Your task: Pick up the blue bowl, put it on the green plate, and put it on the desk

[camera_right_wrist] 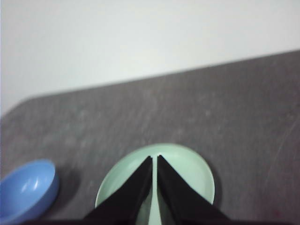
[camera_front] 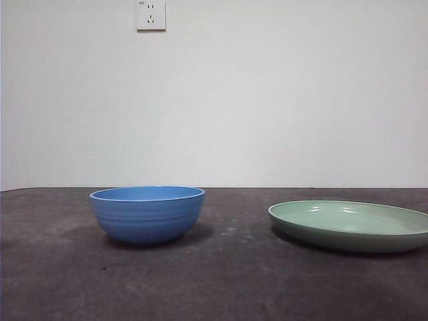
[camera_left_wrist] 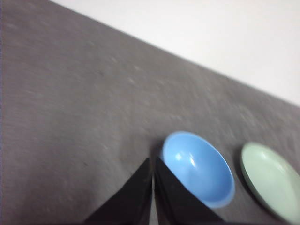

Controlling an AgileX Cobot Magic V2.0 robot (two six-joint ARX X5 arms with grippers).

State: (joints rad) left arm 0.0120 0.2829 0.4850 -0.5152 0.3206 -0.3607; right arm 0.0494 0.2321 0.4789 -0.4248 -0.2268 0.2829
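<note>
Ribbed blue bowl (camera_front: 147, 214) and glossy green plate (camera_front: 351, 225) sat apart on matte bench (camera_front: 221, 281); left gripper (camera_left_wrist: 153, 161) closed, empty beside bowl; right gripper (camera_right_wrist: 154, 159) closed, empty over plate.

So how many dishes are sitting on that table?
2. The blue bowl sits on the desk; the green plate lies apart beside it. Nothing else appears.

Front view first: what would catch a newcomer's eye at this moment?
The blue bowl stands upright on the dark desk, apart from the wide green plate lying beside it, both empty. No arm shows in the front view. In the wrist views, the left gripper hangs above the desk near the bowl and the right gripper hangs over the plate, each with jaws nearly together, holding nothing.
</note>
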